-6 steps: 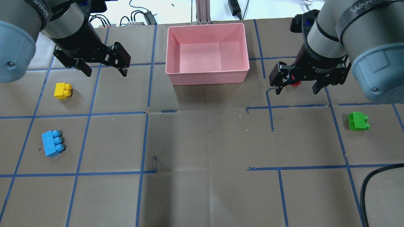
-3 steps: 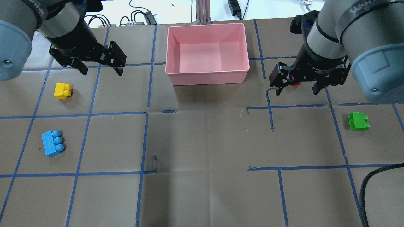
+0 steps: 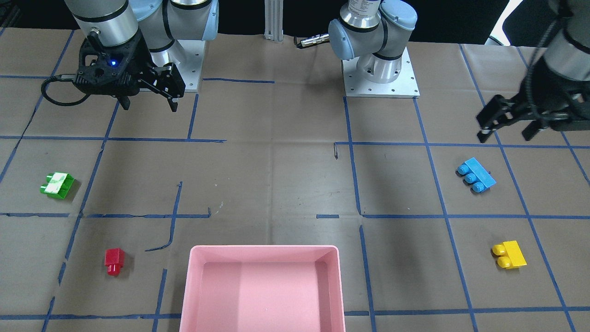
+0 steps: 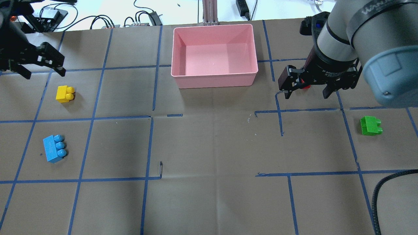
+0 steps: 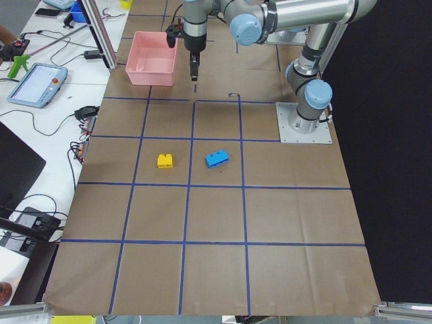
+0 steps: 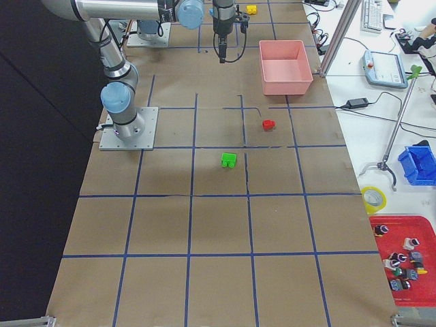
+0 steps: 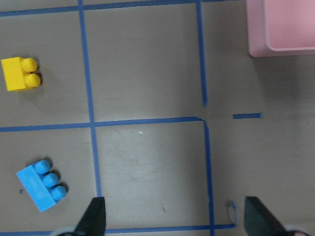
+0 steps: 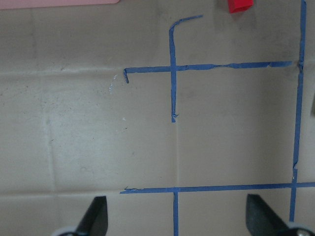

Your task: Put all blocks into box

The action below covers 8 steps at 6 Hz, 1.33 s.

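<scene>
The pink box (image 4: 214,79) stands at the table's far middle, with nothing in it; it also shows in the front view (image 3: 265,249). The yellow block (image 4: 65,94) and the blue block (image 4: 54,148) lie on the left. The green block (image 4: 370,125) lies on the right. The red block (image 4: 306,86) is partly hidden behind my right gripper (image 4: 307,95), which hovers open and empty just right of the box. My left gripper (image 4: 45,74) is open and empty, above and just beyond the yellow block. The left wrist view shows the yellow block (image 7: 19,73) and the blue block (image 7: 42,184).
Brown paper with blue tape lines covers the table (image 4: 209,147). Cables and power bricks (image 4: 147,16) lie beyond the far edge. A black hose (image 4: 380,195) curves in at the front right. The arms' base plates (image 3: 380,78) sit on the robot's side.
My left gripper has swung left, away from the box, to beyond the yellow block. The right gripper has barely moved. No block has moved.
</scene>
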Each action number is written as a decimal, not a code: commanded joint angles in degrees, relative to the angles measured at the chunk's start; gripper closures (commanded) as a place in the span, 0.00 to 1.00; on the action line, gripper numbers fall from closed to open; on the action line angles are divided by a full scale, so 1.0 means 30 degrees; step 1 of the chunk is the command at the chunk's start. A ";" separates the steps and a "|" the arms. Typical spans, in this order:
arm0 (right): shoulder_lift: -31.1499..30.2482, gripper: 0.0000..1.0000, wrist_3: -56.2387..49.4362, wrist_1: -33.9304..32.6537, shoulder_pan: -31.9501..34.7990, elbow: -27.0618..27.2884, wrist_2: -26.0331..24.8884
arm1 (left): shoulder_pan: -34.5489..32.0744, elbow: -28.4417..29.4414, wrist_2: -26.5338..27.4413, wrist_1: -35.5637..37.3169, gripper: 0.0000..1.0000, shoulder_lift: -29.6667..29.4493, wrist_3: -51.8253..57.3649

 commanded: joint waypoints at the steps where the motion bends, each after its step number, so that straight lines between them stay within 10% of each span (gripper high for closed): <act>1: 0.0028 0.00 -0.2291 -0.0950 -0.1906 0.0061 0.0031 | 0.4838 0.0049 0.0063 0.0290 0.00 -0.0550 0.1260; 7: 0.2855 0.00 -1.2324 -0.2096 -1.0901 0.0091 0.0323 | 0.6385 -0.4040 0.0034 0.1052 0.01 -0.1755 -0.2803; 8: 0.4203 0.00 -1.3317 -0.4914 -1.2135 0.0091 0.0324 | 0.6354 -0.4806 0.0005 0.1663 0.08 -0.2190 -0.2370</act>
